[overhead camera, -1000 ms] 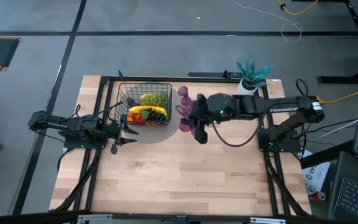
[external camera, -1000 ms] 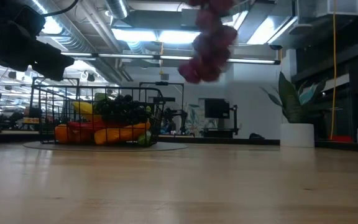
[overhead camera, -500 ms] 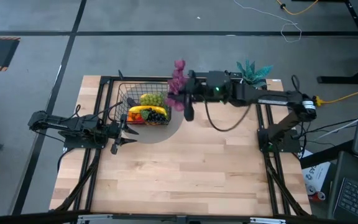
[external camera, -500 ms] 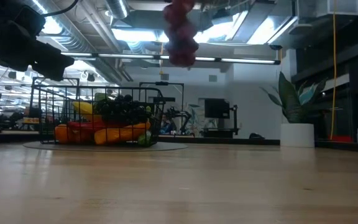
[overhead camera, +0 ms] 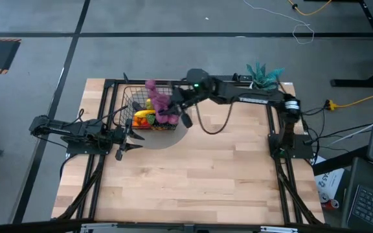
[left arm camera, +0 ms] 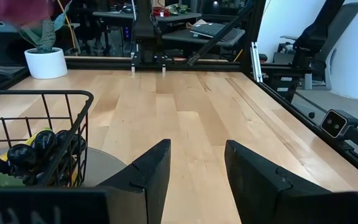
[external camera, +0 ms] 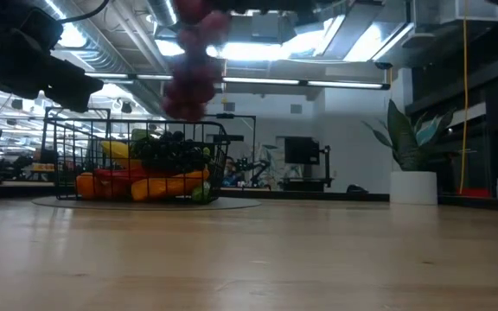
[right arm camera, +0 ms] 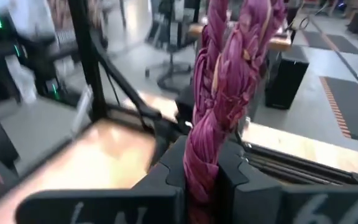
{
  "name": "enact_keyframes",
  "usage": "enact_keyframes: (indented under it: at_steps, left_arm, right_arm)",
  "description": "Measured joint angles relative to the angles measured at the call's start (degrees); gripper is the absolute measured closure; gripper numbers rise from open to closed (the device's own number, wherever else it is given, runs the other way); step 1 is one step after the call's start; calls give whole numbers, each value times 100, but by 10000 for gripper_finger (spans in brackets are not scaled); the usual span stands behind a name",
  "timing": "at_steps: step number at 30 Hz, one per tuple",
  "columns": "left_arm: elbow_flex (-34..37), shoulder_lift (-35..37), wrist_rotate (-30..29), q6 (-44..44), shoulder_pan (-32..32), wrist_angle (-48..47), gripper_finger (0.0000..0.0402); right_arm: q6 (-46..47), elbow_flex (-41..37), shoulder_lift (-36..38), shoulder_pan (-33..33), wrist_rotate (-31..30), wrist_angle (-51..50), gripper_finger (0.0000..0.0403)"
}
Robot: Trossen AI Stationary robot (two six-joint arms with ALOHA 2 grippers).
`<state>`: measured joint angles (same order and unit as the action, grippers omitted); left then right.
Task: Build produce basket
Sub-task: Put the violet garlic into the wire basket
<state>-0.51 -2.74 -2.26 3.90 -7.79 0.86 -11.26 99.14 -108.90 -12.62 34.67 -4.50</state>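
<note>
Item: purple braided string of toy produce [overhead camera: 160,103], a long plaited purple bundle, clamped at one end between the two dark fingers of the right hand [overhead camera: 181,107]; in the right wrist view we see the braid [right arm camera: 229,81] running straight out from the pinched jaws.

Position: upper centre-left of the high frame, hanging above the small square black wire-mesh basket [overhead camera: 135,96]. In the low view we see the bundle [external camera: 188,73] suspended in the upper left, its lower end just above the basket rim [external camera: 132,128], not yet inside.

Governing relation: we judge the bundle's long axis to be near vertical, with the basket opening directly beneath or slightly toward the frame's left of it; a short descent would seat it.

Basket contents: yellow toy banana [overhead camera: 146,115], dark toy grapes [left arm camera: 39,149], red and orange pieces.

Left hand [overhead camera: 127,137]: held well above the pale wooden counter [overhead camera: 193,181] just beside the basket's lower-left corner, fingers spread apart, holding nothing. We note it is nearer the basket, yet the load is the right arm's.
</note>
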Motion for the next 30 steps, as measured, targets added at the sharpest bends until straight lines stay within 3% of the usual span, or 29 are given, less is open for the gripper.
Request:
enact_keyframes:
  at_steps: [9, 15, 24, 30]
  left_arm:
    - [0, 1, 0, 0, 0, 0, 255]
    - [0, 1, 1, 0, 0, 0, 255]
    - [0, 0, 2, 0, 0, 0, 255]
    - [0, 0, 2, 0, 0, 0, 255]
  right_arm:
    - [-3043, 2205, -1403, -9, -78, -2440, 371]
    - [-4824, 3098, -1945, 29, -539, -3472, 371]
    - [-6478, 2887, -2037, 83, -1399, -3861, 371]
    - [-7342, 2712, -2038, 171, -2568, -3914, 371]
